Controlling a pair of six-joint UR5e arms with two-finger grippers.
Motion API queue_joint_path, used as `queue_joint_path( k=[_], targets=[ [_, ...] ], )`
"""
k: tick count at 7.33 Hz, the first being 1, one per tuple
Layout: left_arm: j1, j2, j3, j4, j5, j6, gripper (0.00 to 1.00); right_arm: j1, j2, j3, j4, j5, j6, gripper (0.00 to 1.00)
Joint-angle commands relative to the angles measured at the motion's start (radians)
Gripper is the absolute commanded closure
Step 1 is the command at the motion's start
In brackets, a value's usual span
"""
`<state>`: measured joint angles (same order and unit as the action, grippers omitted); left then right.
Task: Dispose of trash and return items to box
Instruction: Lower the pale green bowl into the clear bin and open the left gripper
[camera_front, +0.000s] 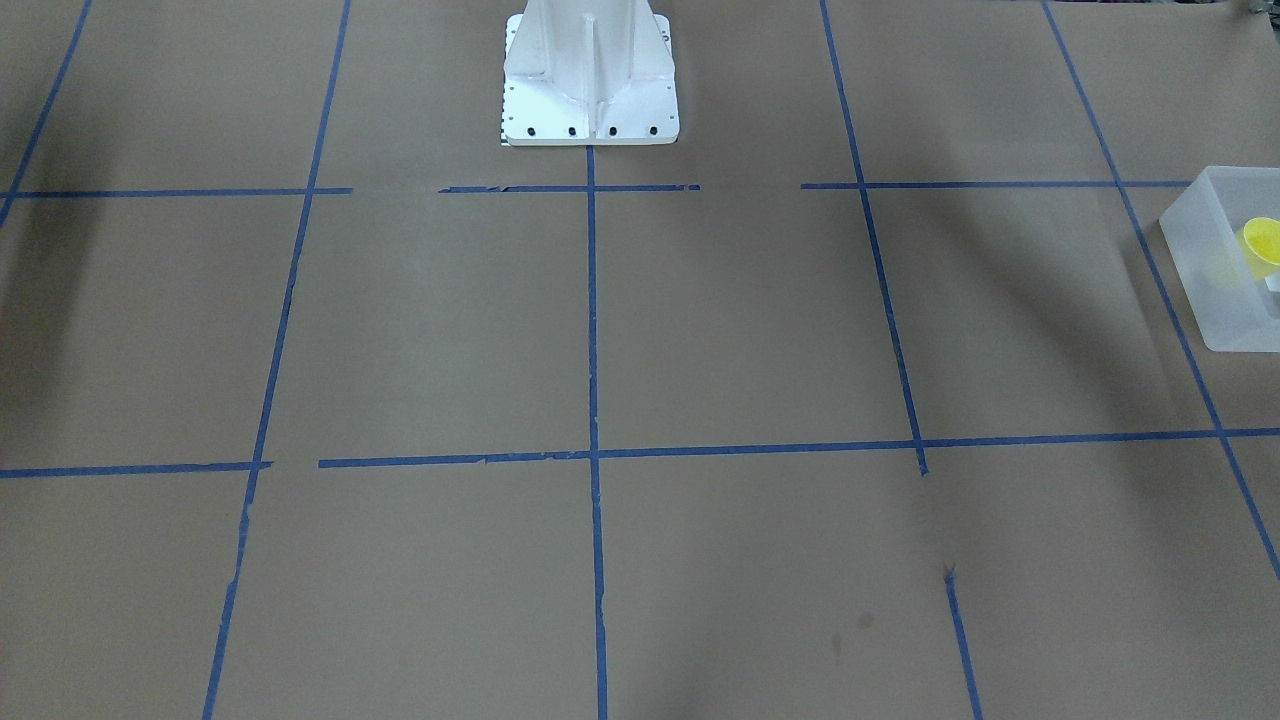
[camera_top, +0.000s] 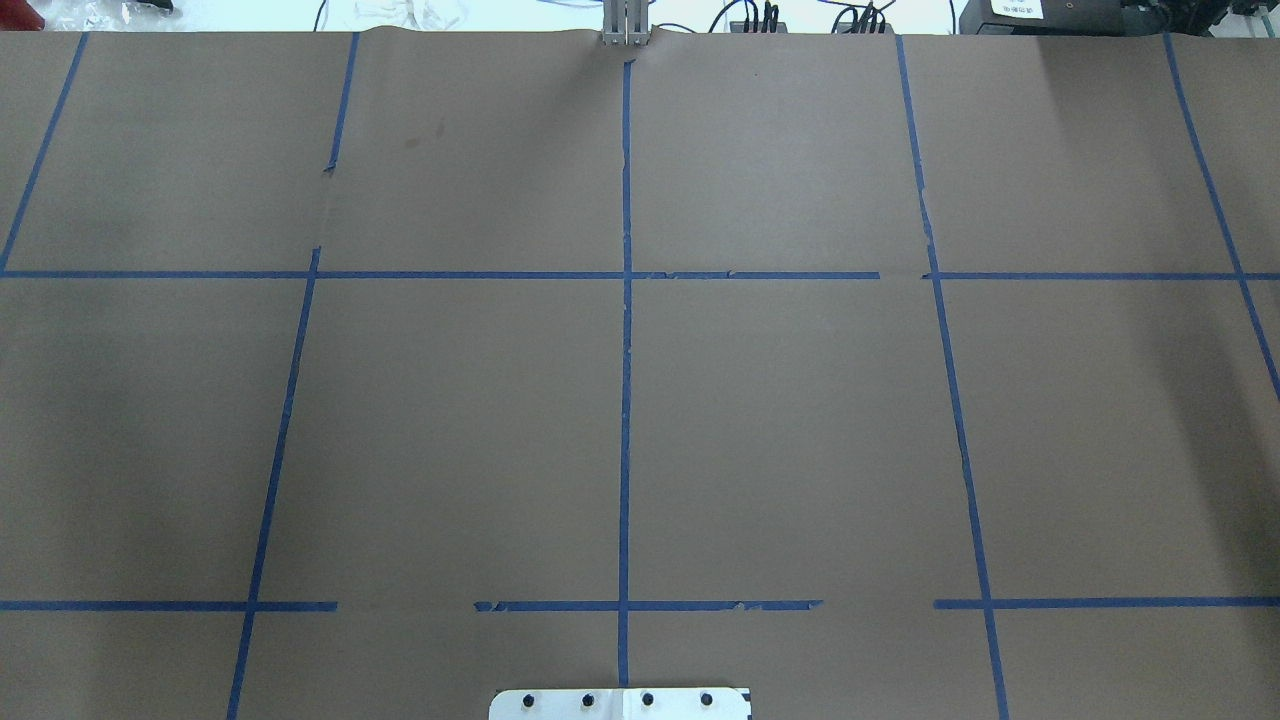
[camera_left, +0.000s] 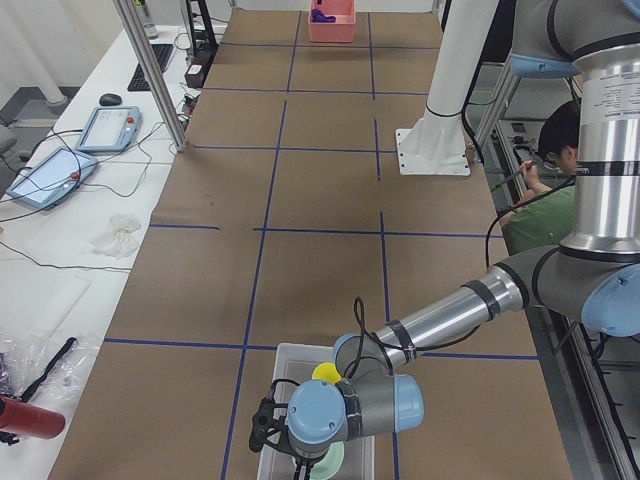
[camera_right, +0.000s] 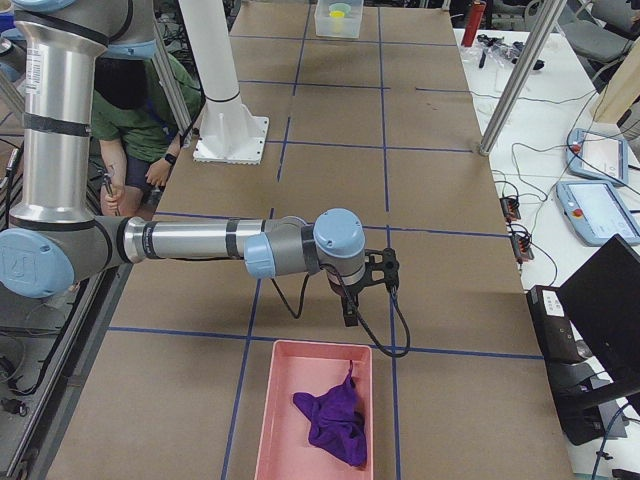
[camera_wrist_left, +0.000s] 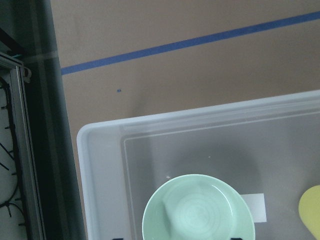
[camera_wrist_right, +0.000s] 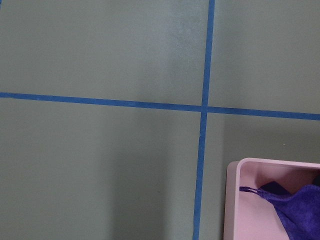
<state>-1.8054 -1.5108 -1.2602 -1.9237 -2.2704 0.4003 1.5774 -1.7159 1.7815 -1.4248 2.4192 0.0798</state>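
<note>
The box (camera_wrist_left: 100, 165), a frosted-white bin, sits at the table's end on my left; it also shows in the exterior left view (camera_left: 300, 365) and the front-facing view (camera_front: 1210, 250). The mint-green bowl (camera_wrist_left: 198, 210) lies in it beside a white label (camera_wrist_left: 254, 207). The yellow cup (camera_wrist_left: 311, 212) stands in the box too, seen also in the front-facing view (camera_front: 1262, 245). My left gripper (camera_left: 272, 432) hovers over the bowl; two dark tips sit wide apart at the wrist view's bottom edge, so it looks open and empty. My right gripper (camera_right: 350, 305) hangs just beyond a pink tray; it looks empty, but I cannot tell whether it is open.
The pink tray (camera_right: 275, 420) at the table's other end holds a purple cloth (camera_right: 335, 418); the tray's corner shows in the right wrist view (camera_wrist_right: 235, 200). The white robot base (camera_front: 590, 90) stands mid-table at my side. An operator (camera_left: 545, 190) sits behind the robot.
</note>
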Motion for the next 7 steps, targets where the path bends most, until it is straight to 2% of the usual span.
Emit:
queue_joint_path(
  k=[1,3,4,6,7],
  targets=[
    [0.000,0.000,-0.137,0.000,0.000,0.000,0.00,0.004,-0.002,0.001,0.003,0.000,0.000,0.00],
    [0.006,-0.015,-0.185,-0.009,-0.001,-0.001,0.00,0.009,-0.017,0.012,0.012,-0.002,0.000,0.00],
    [0.021,-0.016,-0.277,-0.008,0.002,-0.003,0.00,0.009,-0.019,0.015,0.012,-0.002,-0.002,0.00],
    [0.093,-0.017,-0.399,0.209,0.002,-0.003,0.00,0.009,-0.025,0.016,0.010,0.000,0.012,0.00],
    [0.113,-0.019,-0.413,0.279,0.000,-0.009,0.00,0.009,-0.025,0.015,0.010,0.001,0.012,0.00]
  ],
)
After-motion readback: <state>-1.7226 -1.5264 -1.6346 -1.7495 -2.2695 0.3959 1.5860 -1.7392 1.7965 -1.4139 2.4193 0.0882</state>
